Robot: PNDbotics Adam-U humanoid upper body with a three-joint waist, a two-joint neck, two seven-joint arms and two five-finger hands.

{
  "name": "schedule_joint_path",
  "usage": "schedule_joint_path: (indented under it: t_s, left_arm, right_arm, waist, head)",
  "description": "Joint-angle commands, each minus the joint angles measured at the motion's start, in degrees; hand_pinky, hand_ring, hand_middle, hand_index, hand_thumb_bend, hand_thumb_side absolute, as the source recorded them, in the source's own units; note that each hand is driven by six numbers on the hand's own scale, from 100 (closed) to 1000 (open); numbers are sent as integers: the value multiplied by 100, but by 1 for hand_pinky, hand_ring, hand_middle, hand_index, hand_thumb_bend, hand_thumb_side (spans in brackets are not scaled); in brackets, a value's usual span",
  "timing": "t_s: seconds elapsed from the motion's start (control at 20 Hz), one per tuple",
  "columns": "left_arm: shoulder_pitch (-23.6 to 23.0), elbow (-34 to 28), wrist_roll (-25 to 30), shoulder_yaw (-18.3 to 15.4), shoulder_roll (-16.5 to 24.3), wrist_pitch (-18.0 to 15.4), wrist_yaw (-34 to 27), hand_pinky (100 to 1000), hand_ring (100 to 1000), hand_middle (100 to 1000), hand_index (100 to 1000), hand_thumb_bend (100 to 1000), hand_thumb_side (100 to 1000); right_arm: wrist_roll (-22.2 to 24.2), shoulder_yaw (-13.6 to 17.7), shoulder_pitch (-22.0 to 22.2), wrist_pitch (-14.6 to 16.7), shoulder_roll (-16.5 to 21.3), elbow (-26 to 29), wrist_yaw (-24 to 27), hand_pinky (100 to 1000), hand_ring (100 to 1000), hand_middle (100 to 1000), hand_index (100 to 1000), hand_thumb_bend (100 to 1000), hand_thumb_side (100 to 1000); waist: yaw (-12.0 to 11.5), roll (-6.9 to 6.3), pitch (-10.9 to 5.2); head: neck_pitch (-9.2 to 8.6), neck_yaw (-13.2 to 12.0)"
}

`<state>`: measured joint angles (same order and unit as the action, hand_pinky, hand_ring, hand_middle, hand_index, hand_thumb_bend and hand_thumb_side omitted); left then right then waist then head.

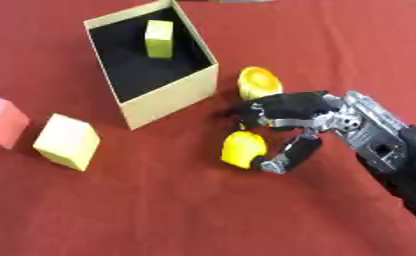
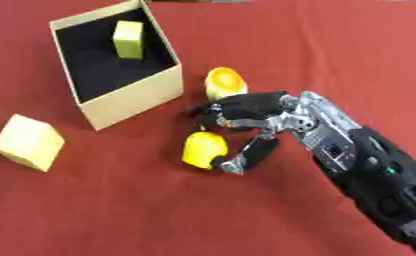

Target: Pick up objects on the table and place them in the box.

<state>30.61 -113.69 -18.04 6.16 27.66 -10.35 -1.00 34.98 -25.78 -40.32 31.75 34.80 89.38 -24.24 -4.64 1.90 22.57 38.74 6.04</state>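
A tan cardboard box (image 1: 172,95) with a black inside stands at the upper left, and a yellow-green block (image 1: 159,38) lies in it. Two rounded yellow pieces sit on the red cloth right of the box: one (image 1: 260,82) close to the box's near corner, the other (image 1: 243,149) lower down. My right hand (image 1: 303,117) reaches in from the right over the lower piece. Its fingers (image 1: 251,111) arch just above that piece without closing on it, and the thumb (image 1: 288,155) lies against the piece's right side. My left hand is out of sight.
A pale yellow cube (image 1: 67,141) and a pink cube (image 1: 1,121) lie on the cloth left of the box. Red cloth (image 1: 159,215) covers the table in front of them.
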Motion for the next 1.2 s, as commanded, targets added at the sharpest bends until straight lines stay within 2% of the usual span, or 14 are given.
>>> schedule_joint_path:
  t_s: [0.05,0.45,0.6,0.8,1.0,1.2]
  left_arm:
    - [26,-90,13,-20,87,-3,-36,638,678,695,809,118,749]
    - [11,-90,23,-21,98,-7,-48,639,679,696,810,115,749]
    - [10,-90,23,-24,103,-14,-48,640,680,696,810,115,748]
    - [27,-90,-16,-78,103,-50,-32,643,681,697,809,123,734]
    - [80,-90,-113,-186,105,-119,3,647,681,698,809,138,712]
    - [250,-90,-196,-262,97,-223,31,653,682,698,808,159,681]
  right_arm:
    - [1053,135,-43,1105,275,332,362,910,1000,441,702,100,340]
    - [647,523,-133,685,439,949,1121,887,1000,385,678,100,227]
    - [522,679,-269,518,487,1131,1447,881,1000,375,675,100,200]
    - [378,909,-597,357,521,1286,1872,859,1000,371,674,100,118]
    - [269,1009,-1011,261,460,1176,2174,859,1000,362,672,100,100]
    - [449,1007,-1545,161,324,586,2621,865,1000,355,671,100,101]
  waist:
    - [13,-18,-128]
    - [47,-29,-147]
    - [50,-23,-153]
    - [31,-7,-166]
    - [-19,3,-185]
    - [-98,5,-199]
  head:
    - [-75,-24]
    - [-98,-32]
    - [-94,-23]
    - [-105,7]
    - [-100,79]
    - [-75,174]
